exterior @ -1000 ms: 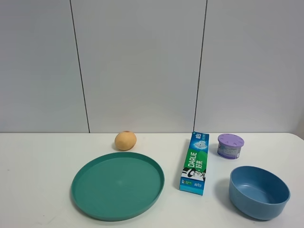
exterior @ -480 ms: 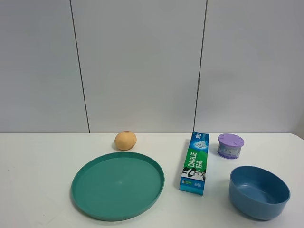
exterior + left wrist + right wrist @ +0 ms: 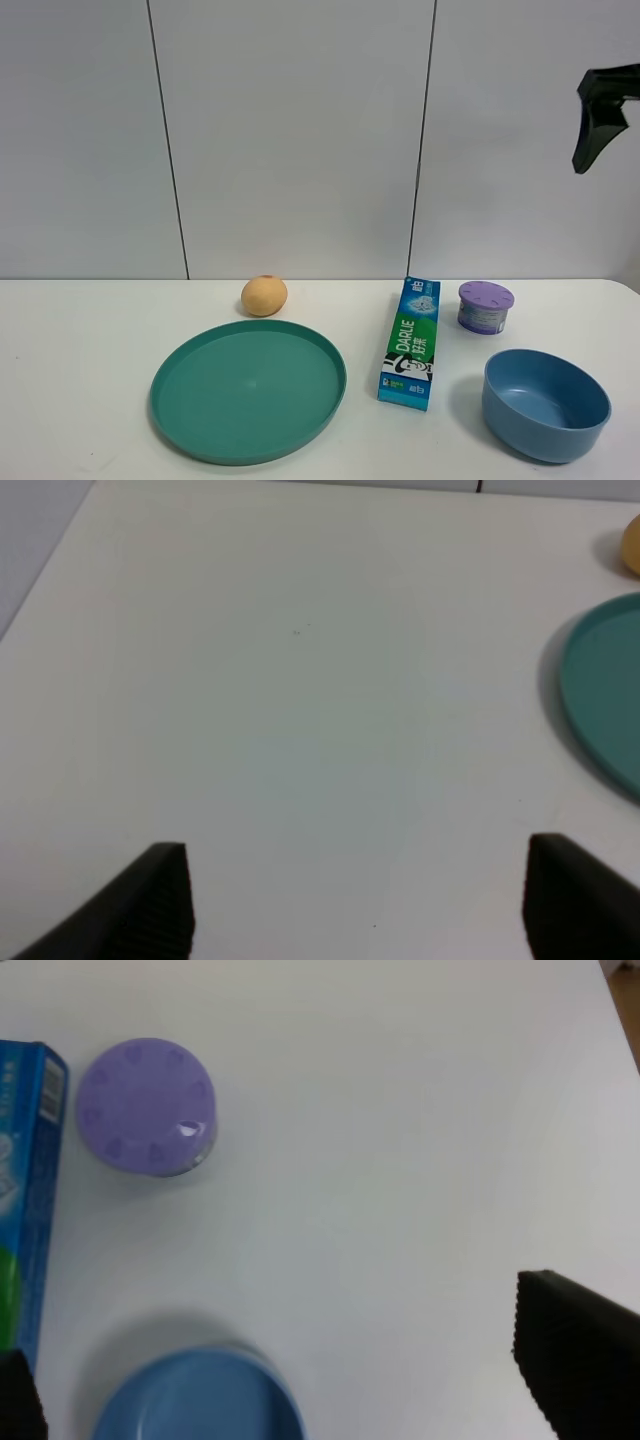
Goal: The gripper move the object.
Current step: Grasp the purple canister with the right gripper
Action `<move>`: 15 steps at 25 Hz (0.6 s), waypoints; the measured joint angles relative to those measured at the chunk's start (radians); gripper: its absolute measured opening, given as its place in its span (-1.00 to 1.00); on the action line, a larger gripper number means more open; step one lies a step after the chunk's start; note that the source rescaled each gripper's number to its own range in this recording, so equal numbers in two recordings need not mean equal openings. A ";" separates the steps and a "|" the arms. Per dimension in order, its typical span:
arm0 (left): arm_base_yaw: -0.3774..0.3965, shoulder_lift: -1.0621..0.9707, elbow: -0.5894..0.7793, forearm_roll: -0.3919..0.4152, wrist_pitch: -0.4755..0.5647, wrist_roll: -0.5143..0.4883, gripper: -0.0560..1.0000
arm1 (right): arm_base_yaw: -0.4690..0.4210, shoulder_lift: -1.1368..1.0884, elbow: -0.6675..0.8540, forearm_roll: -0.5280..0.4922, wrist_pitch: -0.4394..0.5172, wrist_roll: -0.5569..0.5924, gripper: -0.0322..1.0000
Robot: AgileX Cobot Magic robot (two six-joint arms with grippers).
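Lilac-lidded tub (image 3: pixel 485 306): small, squat and round, its lid dotted with holes, a pale printed label on its side. You will find it upright on the white table (image 3: pixel 80 330), right rear, near the toothpaste box (image 3: pixel 410 343) and behind the blue bowl (image 3: pixel 545 403). You have 1 tub, 1 bowl, 1 box, 1 green plate (image 3: pixel 248 390) and 1 orange fruit (image 3: pixel 264 295). Your right gripper (image 3: pixel 598 110) hangs high over the table's right side, jaws wide apart and empty. Your left gripper (image 3: pixel 355 880) is likewise spread wide, holding nothing.

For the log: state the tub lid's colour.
The tub lid is lilac-purple, best seen in the right wrist view.
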 joint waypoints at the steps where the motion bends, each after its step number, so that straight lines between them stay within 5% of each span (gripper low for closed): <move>1: 0.000 0.000 0.000 0.000 0.000 0.000 1.00 | 0.004 0.055 -0.034 -0.015 0.012 0.000 1.00; 15: 0.000 0.000 0.000 0.000 0.000 0.000 1.00 | 0.019 0.575 -0.349 0.101 -0.013 -0.044 1.00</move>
